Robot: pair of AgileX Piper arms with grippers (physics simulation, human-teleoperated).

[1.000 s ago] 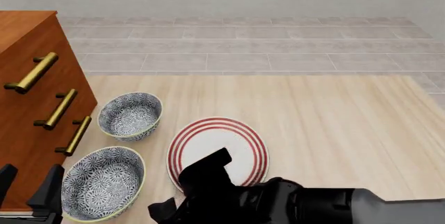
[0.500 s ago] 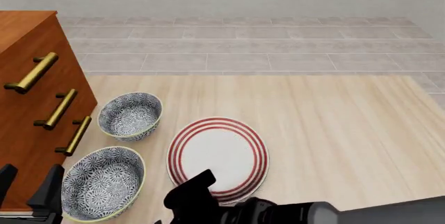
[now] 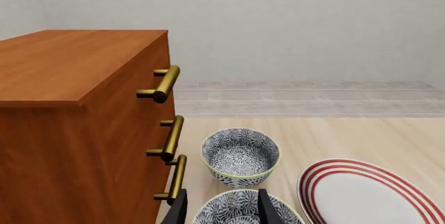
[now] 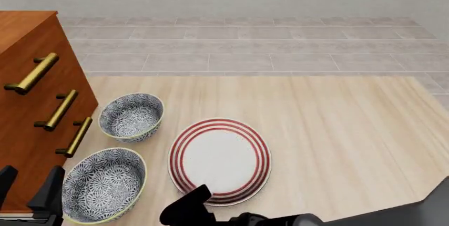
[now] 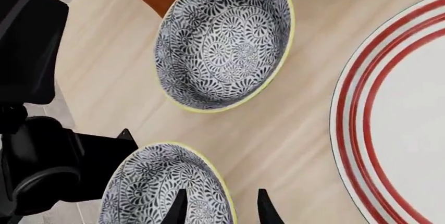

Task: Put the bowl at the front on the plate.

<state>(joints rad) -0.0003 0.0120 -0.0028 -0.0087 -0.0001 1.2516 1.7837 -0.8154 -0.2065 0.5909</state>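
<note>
Pale wood surface (image 4: 337, 131), three patterned bowls beside the plate (image 4: 220, 161).
Right tool (image 5: 219, 206) is hovering open, empty, straddling the bowl (image 5: 163, 187) rim; stiff, likely slippery, so pinching its wall suits.

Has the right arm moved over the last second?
Yes. The right arm has pulled back toward the near table edge, uncovering the plate it had overlapped.

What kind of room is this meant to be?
Probably a simulated kitchen or dining corner: patterned bowls and a red-ringed plate on a pale wooden table, beside a wooden drawer cabinet.
</note>
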